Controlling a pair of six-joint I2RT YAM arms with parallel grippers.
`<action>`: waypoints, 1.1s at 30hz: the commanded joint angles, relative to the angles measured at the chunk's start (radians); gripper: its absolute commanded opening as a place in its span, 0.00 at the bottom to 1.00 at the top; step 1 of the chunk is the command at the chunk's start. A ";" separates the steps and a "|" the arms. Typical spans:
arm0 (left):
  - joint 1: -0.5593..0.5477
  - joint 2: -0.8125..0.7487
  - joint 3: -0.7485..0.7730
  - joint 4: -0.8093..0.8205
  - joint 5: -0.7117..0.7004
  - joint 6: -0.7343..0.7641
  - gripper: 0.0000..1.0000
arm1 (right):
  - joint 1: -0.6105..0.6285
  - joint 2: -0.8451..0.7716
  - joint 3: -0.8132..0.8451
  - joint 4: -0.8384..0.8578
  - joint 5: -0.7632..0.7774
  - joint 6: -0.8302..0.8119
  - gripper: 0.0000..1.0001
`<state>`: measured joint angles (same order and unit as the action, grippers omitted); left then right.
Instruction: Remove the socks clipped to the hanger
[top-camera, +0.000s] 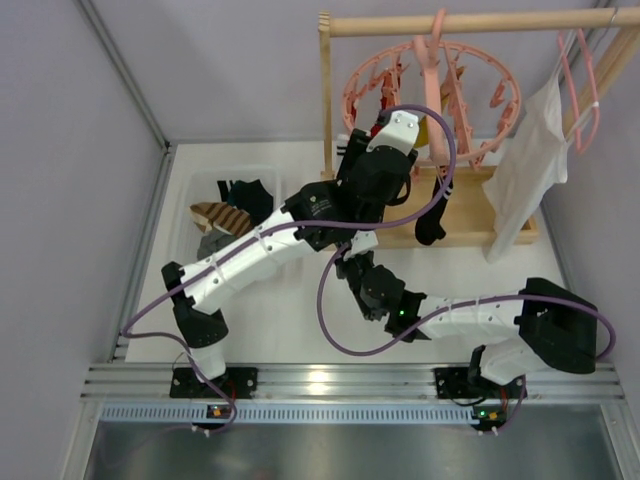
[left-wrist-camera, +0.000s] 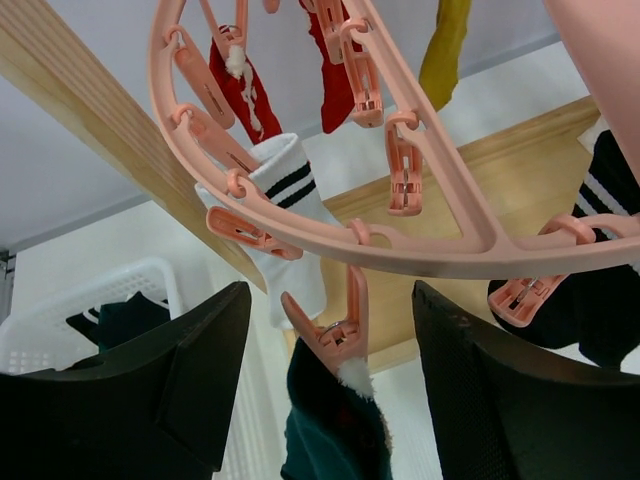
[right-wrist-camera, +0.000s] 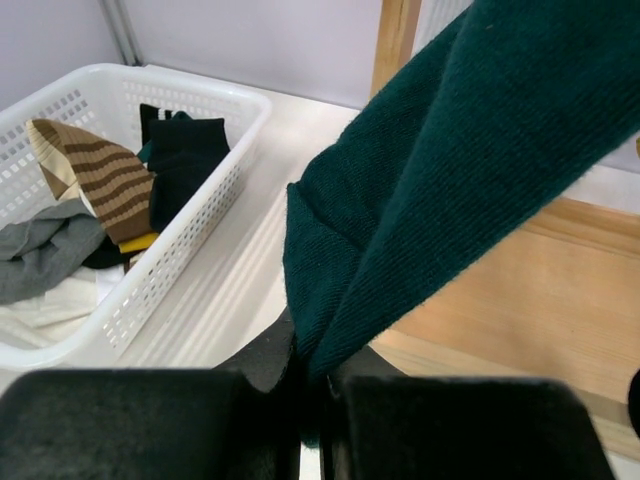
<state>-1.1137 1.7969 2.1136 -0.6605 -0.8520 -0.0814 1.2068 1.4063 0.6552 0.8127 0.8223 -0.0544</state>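
You have the pink ring hanger (left-wrist-camera: 450, 255) across the upper frame. Pegged beneath it hang a teal sock (left-wrist-camera: 330, 425), white striped sock (left-wrist-camera: 290, 195), red sock (left-wrist-camera: 235, 90), mustard sock (left-wrist-camera: 445, 50) and black striped sock (left-wrist-camera: 600, 300).

Top view: left arm (top-camera: 370, 180) covers the left part of the hanger's (top-camera: 515, 100) near rim and some of what hangs there. Left wrist view: teal sock (left-wrist-camera: 330, 430) runs off the bottom edge, mustard sock (left-wrist-camera: 445, 50) off the top; black striped sock (left-wrist-camera: 600, 300) partly behind a left gripper (left-wrist-camera: 330, 330) finger (left-wrist-camera: 500, 400). Right wrist view: basket (right-wrist-camera: 200, 230) cropped left.

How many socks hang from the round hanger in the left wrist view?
6: two red socks and mustard sock at top, white striped sock centre, teal sock bottom, black striped sock right. Others may be hidden.
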 joint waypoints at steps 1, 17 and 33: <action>0.003 0.019 0.045 0.012 -0.032 0.022 0.66 | 0.033 0.010 0.043 0.006 0.001 -0.015 0.00; 0.048 0.070 0.077 0.015 -0.009 0.019 0.24 | 0.054 -0.010 0.011 0.023 0.009 -0.012 0.00; 0.052 -0.057 -0.035 0.016 0.070 -0.046 0.64 | 0.092 -0.358 -0.293 -0.159 -0.075 0.180 0.00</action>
<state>-1.0672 1.8374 2.1017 -0.6659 -0.7952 -0.1028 1.2819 1.1172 0.3889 0.7338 0.7864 0.0483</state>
